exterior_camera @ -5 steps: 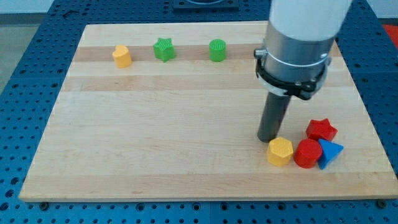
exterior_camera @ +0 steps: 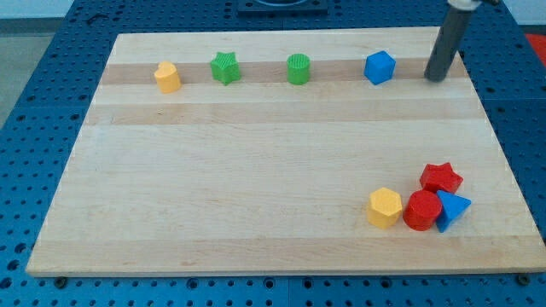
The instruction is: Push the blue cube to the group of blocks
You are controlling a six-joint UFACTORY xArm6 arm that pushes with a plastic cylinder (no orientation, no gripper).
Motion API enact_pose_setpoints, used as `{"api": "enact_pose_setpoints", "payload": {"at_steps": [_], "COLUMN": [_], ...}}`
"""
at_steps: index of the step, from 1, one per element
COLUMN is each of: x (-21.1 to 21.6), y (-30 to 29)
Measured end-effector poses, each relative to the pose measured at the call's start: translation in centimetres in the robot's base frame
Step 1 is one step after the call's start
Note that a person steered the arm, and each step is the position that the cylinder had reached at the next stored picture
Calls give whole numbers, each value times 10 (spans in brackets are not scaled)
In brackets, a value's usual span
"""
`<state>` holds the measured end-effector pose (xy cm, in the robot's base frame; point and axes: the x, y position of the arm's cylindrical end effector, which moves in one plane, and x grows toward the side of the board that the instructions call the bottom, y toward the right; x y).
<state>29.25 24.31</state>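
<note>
The blue cube (exterior_camera: 380,66) sits near the view's top right of the wooden board (exterior_camera: 256,162). My tip (exterior_camera: 437,79) rests on the board just right of the cube, with a gap between them. The group of blocks lies at the view's bottom right: a yellow hexagonal block (exterior_camera: 385,206), a red cylinder (exterior_camera: 421,210), a red star (exterior_camera: 441,177) and a blue triangular block (exterior_camera: 453,209), packed close together.
Along the view's top, left of the blue cube, stand a green cylinder (exterior_camera: 299,68), a green star (exterior_camera: 224,66) and a yellow block (exterior_camera: 167,77). The board's right edge is close to my tip.
My rod has moved from beside the yellow hexagonal block at the bottom right up to the top right. The blue cube, hidden behind the arm before, now shows.
</note>
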Motion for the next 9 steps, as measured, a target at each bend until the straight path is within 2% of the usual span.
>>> {"api": "enact_pose_setpoints", "payload": {"at_steps": [1,2,3,7,9], "x": [-57,-73,-59,81,35], "y": [-10,-51,-74,-75,-103]}}
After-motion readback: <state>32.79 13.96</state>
